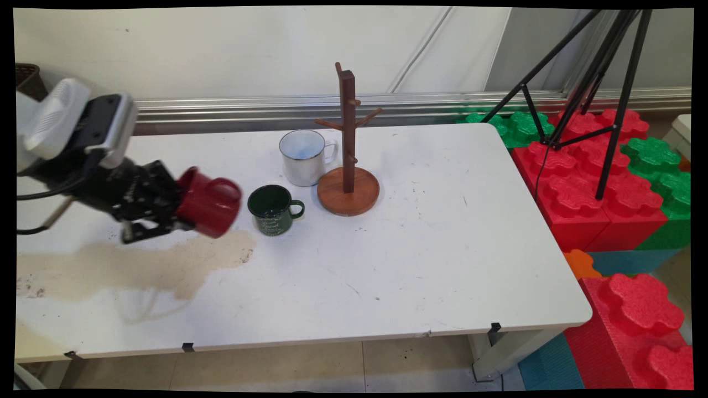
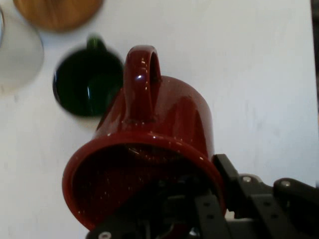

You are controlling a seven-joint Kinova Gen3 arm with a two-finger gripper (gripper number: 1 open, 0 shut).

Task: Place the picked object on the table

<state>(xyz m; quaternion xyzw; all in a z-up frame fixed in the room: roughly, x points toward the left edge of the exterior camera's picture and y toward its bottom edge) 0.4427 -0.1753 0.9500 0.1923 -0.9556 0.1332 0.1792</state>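
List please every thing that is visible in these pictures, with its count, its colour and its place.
red mug: one, dark red, held tilted above the table's left part
green mug: one, dark green, upright on the table, right of the red mug
white mug: one, white, upright beside the mug tree
mug tree: one, brown wood, near the table's far edge
table: one, white, with the arm's tan shadow at left
foam blocks: several, red and green, right of the table
tripod: one, black, on the blocks
gripper: one, black, shut on the red mug's rim
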